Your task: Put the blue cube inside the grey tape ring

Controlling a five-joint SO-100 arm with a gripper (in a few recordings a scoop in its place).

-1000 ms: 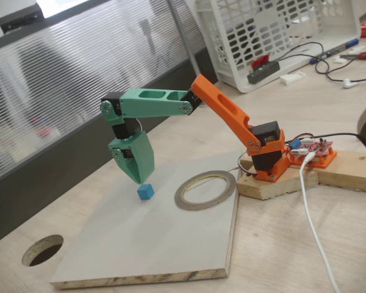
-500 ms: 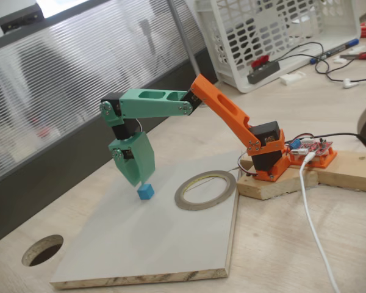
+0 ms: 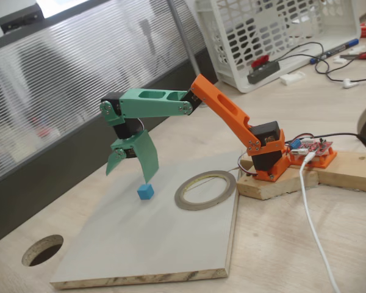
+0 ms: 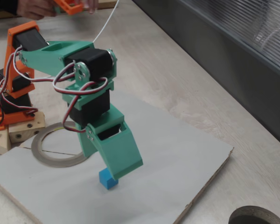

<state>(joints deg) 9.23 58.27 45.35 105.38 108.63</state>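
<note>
Fingers (image 3: 151,177) spread above the blue cube (image 3: 146,192), grey tape ring (image 3: 205,190) beside.

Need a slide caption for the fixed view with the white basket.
Open green hand poised above small sky-blue cube, beside flat grey tape ring.

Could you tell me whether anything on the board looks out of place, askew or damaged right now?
Nothing stands out. The blue cube sits flat on the board, apart from the grey tape ring, which lies flat and intact. The open gripper hangs just above the cube.
</note>
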